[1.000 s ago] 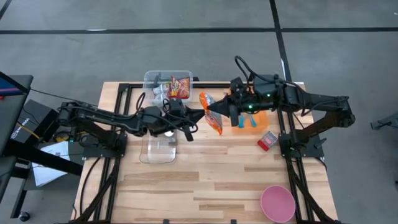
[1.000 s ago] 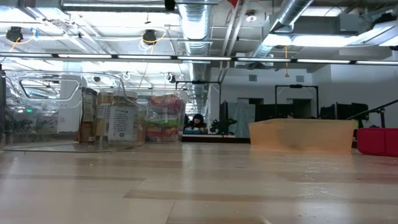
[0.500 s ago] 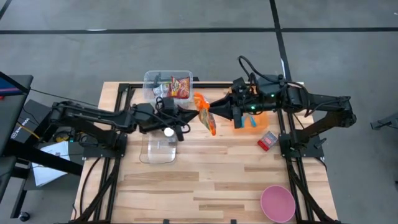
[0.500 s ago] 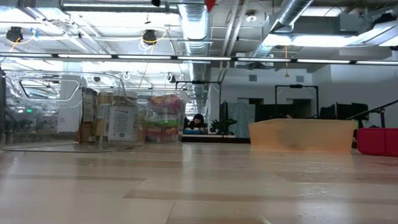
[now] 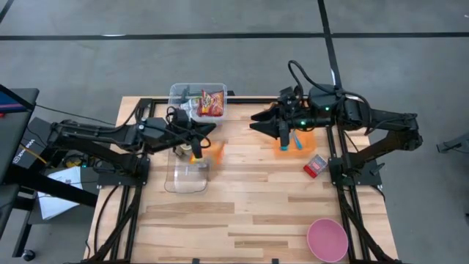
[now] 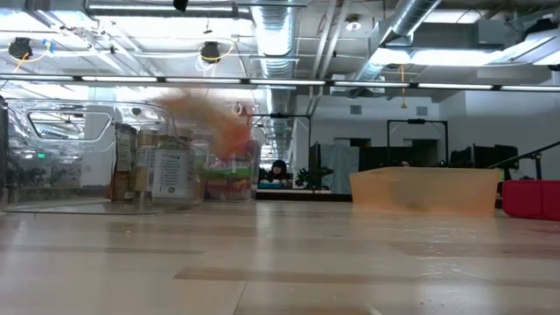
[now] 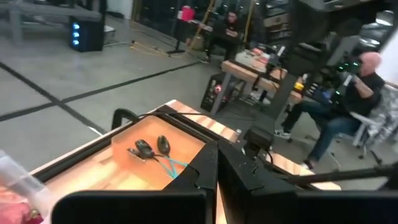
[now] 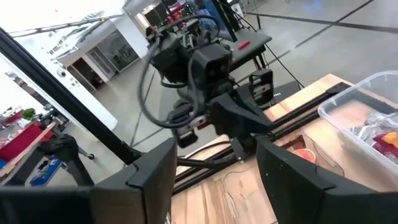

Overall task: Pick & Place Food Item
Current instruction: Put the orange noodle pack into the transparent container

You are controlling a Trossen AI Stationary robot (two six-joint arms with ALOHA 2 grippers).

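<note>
An orange snack bag (image 5: 212,152) is a blurred streak in the air just near of my left gripper (image 5: 212,130), above a clear empty container (image 5: 187,174). In the low view the bag (image 6: 210,122) smears well above the table. My left gripper (image 7: 216,180) is shut. My right gripper (image 5: 255,122) stands high over the middle of the table, facing the left one. Its fingers (image 8: 155,177) are partly open with nothing between them. My left gripper is shut on the orange snack bag, which swings blurred below and to the near side of its fingertips, clear of the table. The place of contact is lost in the blur and behind the fingers, so which part of the bag it has cannot be told.
A clear bin (image 5: 199,101) of packaged foods stands at the far left. An orange tray (image 5: 299,141) with spoons lies under my right arm. A red box (image 5: 316,166) sits beside it and a pink bowl (image 5: 327,239) stands at the near right.
My right gripper has opened and let go of the orange bag. My left gripper, shut throughout, has drawn back toward the table's left edge, and the bag has gone with it. The bag has dropped from high between the grippers and now swings lower.
</note>
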